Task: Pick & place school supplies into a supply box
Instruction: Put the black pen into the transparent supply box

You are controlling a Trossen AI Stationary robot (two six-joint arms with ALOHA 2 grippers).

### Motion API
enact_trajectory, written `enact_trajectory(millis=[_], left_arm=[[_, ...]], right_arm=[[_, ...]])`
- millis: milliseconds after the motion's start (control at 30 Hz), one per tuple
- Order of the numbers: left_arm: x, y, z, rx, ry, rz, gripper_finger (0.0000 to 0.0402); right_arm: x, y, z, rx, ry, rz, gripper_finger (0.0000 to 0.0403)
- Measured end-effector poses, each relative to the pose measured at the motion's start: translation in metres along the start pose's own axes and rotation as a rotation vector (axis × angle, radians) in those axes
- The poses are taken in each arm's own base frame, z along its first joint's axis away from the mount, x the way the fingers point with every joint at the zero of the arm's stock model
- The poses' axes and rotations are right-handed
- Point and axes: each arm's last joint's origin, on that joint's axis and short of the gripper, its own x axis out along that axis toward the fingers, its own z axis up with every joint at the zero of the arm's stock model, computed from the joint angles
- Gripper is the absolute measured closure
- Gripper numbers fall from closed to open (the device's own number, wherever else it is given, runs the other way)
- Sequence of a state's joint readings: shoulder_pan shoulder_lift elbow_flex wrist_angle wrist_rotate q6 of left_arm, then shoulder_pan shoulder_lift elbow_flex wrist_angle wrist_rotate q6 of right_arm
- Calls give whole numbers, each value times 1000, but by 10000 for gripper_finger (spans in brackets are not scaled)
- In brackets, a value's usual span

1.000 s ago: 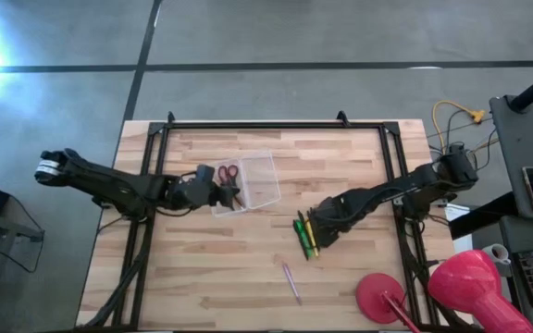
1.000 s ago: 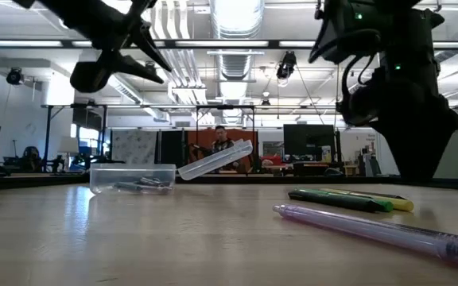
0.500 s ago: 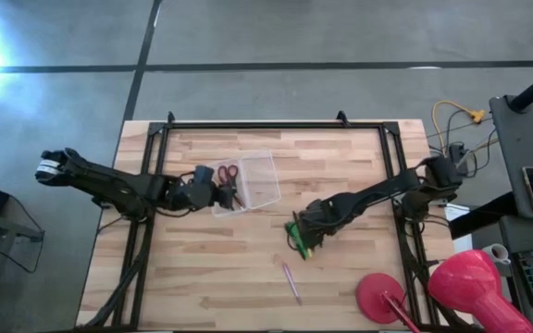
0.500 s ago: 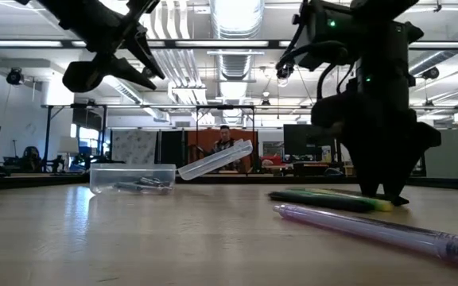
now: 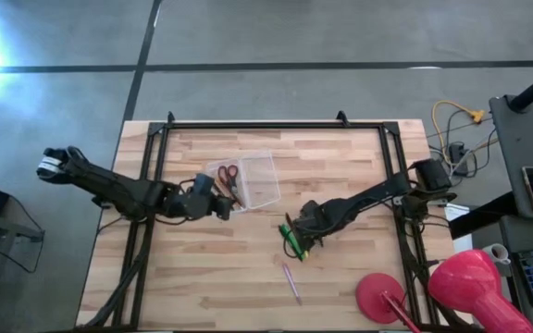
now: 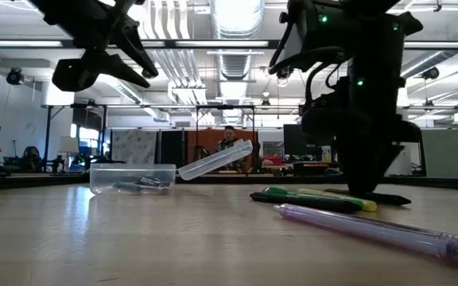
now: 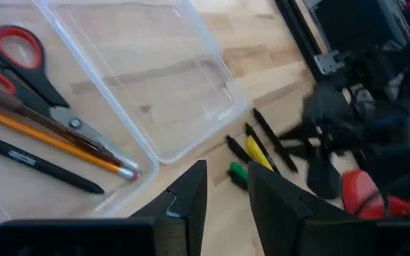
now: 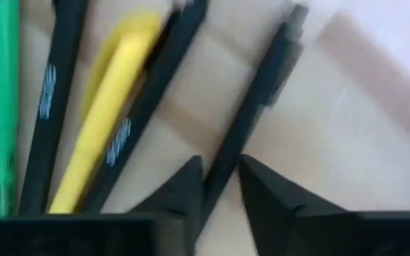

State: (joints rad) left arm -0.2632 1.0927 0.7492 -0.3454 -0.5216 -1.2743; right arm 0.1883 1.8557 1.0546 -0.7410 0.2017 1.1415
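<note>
The right gripper (image 8: pixel 216 186) pinches a slim black pen (image 8: pixel 251 121) lying on the wooden table (image 5: pixel 340 166) beside yellow and green pens (image 5: pixel 294 242) — well apart from the clear supply box (image 5: pixel 248 180), red scissors (image 7: pixel 30 67) inside. The left gripper (image 7: pixel 225 186) hovers slightly parted, empty.

Clear glossy plastic supply box (image 5: pixel 259 178) on pale, smooth wooden table (image 5: pixel 340 277)

My supply box (image 5: pixel 253 180) sits near the middle of the table (image 5: pixel 340 277), and the scissors (image 7: pixel 30 75) lie inside it next to a pencil (image 7: pixel 55 142) and a pen (image 7: pixel 38 163). My left gripper (image 5: pixel 222 207) hangs just beside the box. My right gripper (image 5: pixel 296 238) is down over a bunch of pens (image 6: pixel 312 199) to the right of the box, and one more pen (image 5: pixel 291 282) lies alone nearer the front edge.
</note>
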Motion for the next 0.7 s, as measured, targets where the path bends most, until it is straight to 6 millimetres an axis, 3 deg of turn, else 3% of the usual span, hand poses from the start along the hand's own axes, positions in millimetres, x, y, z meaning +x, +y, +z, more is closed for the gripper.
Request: enact_trajectory(millis=[67, 133, 267, 433, 633, 700], left_arm=[[-2, -1, -5, 14, 15, -12, 315], [-5, -2, -9, 25, 31, -24, 315], [-11, -5, -17, 15, 57, -52, 315], [-18, -7, -26, -20, 75, -74, 315], [-30, -8, -36, -55, -25, -77, 315], [-35, -7, -40, -50, -48, -78, 315]], right_arm=[[-1, 1, 2, -20, -27, 11, 362], [-3, 2, 4, -34, -40, 41, 380], [-18, 13, 14, 3, -102, 223, 385], [-69, 13, 37, 71, -202, 556, 387], [-108, -2, 77, 90, -306, 680, 388], [-110, 0, 91, 61, -293, 711, 389]])
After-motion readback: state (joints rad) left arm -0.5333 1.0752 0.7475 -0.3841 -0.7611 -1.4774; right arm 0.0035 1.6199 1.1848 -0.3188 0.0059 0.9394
